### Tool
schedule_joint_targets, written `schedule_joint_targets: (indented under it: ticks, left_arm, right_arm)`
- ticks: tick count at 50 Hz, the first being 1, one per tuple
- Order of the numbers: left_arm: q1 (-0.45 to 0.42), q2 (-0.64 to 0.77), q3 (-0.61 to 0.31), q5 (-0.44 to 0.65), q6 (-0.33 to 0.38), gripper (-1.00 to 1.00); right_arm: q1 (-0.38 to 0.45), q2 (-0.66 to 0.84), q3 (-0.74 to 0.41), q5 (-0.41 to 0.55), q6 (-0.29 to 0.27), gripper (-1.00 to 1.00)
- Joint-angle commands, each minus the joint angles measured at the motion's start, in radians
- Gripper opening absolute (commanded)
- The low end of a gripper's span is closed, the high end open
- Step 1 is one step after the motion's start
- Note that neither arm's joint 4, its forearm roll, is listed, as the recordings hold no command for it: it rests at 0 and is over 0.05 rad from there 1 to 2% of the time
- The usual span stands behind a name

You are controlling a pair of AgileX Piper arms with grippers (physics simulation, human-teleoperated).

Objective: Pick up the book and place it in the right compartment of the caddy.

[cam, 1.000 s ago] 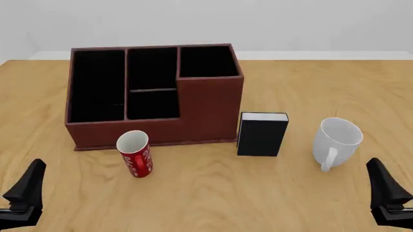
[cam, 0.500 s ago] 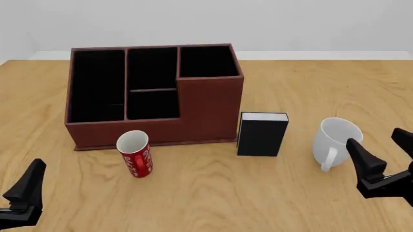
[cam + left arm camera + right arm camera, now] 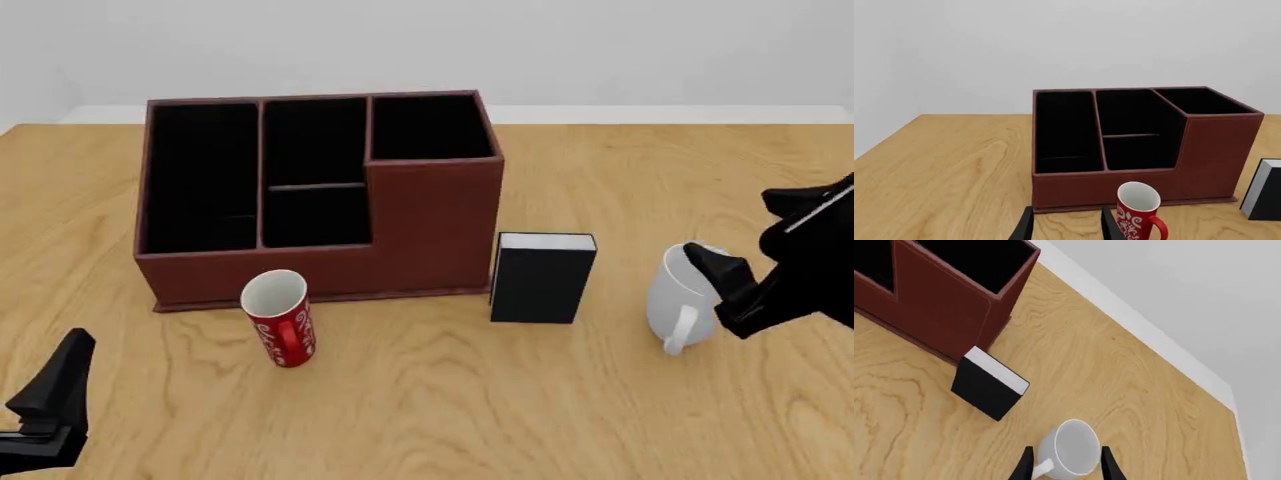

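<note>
Front view shows the thick black hardcover book [image 3: 542, 277] with white page edges standing upright on the light wooden counter [image 3: 441, 400], just beside the right wall of the large reddish-brown leather-look caddy [image 3: 320, 200], whether touching it I cannot tell. The tall square right compartment [image 3: 427, 127] with black lining sits at the caddy's far right corner, and nothing shows inside it. A red mug with white lettering [image 3: 279, 318] stands in front of the caddy's near wall, close to it. A white ceramic mug [image 3: 691, 295] stands to the right of the book, apart from it, its handle turned toward the camera.

The right end effector [image 3: 727, 285] hangs over the white mug, partly covering its rim in this view; in the right wrist view its two dark fingers [image 3: 1025, 466] stand apart with the white mug [image 3: 1069, 449] seen between them, so it is released and grasps nothing. The book [image 3: 989, 384] lies further off in that view, beside the caddy [image 3: 947, 300].

The left end effector [image 3: 54, 400] sits low at the near left corner, well apart from everything. In the left wrist view its fingers [image 3: 1025, 227] are spread, holding nothing, with the red mug [image 3: 1139, 210] and caddy [image 3: 1141, 150] ahead.
</note>
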Motion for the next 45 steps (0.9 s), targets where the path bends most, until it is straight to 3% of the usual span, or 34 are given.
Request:
schedule_joint_targets:
  ticks: [1, 2, 4, 6, 7, 13, 17, 18, 22, 24, 26, 27, 29, 35, 38, 40, 45]
  left_arm:
    - [0.000, 0.000, 0.000, 0.000, 0.000, 1.00]
    - [0.000, 0.000, 0.000, 0.000, 0.000, 1.00]
    - [0.000, 0.000, 0.000, 0.000, 0.000, 1.00]
    - [0.000, 0.000, 0.000, 0.000, 0.000, 1.00]
    - [0.000, 0.000, 0.000, 0.000, 0.000, 1.00]
    - [0.000, 0.000, 0.000, 0.000, 0.000, 1.00]
    - [0.000, 0.000, 0.000, 0.000, 0.000, 1.00]
    - [0.000, 0.000, 0.000, 0.000, 0.000, 1.00]
    - [0.000, 0.000, 0.000, 0.000, 0.000, 1.00]
    - [0.000, 0.000, 0.000, 0.000, 0.000, 1.00]
    - [0.000, 0.000, 0.000, 0.000, 0.000, 1.00]
    - [0.000, 0.000, 0.000, 0.000, 0.000, 1.00]
    - [0.000, 0.000, 0.000, 0.000, 0.000, 1.00]
    - [0.000, 0.000, 0.000, 0.000, 0.000, 1.00]
    - [0.000, 0.000, 0.000, 0.000, 0.000, 1.00]
    - [0.000, 0.000, 0.000, 0.000, 0.000, 1.00]
    - [0.000, 0.000, 0.000, 0.000, 0.000, 1.00]
  right_arm:
    - [0.018, 0.136, -0.192, 0.161, -0.154, 1.00]
    - [0.027, 0.149, -0.212, 0.179, -0.157, 1.00]
    - [0.078, 0.181, -0.309, 0.250, -0.071, 1.00]
    - [0.057, 0.199, -0.322, 0.249, -0.136, 1.00]
    - [0.071, 0.216, -0.366, 0.275, -0.108, 1.00]
    - [0.116, 0.279, -0.488, 0.381, -0.150, 1.00]
    - [0.154, 0.321, -0.551, 0.454, -0.137, 1.00]
    - [0.140, 0.322, -0.543, 0.446, -0.169, 1.00]
    - [0.139, 0.364, -0.606, 0.490, -0.173, 1.00]
    - [0.128, 0.376, -0.606, 0.504, -0.210, 1.00]
    - [0.142, 0.391, -0.639, 0.526, -0.185, 1.00]
    - [0.141, 0.400, -0.629, 0.541, -0.216, 1.00]
    - [0.147, 0.421, -0.661, 0.561, -0.198, 1.00]
    - [0.164, 0.472, -0.707, 0.621, -0.218, 1.00]
    - [0.184, 0.507, -0.763, 0.654, -0.176, 1.00]
    - [0.176, 0.513, -0.756, 0.649, -0.208, 1.00]
    - [0.184, 0.551, -0.814, 0.685, -0.213, 1.00]
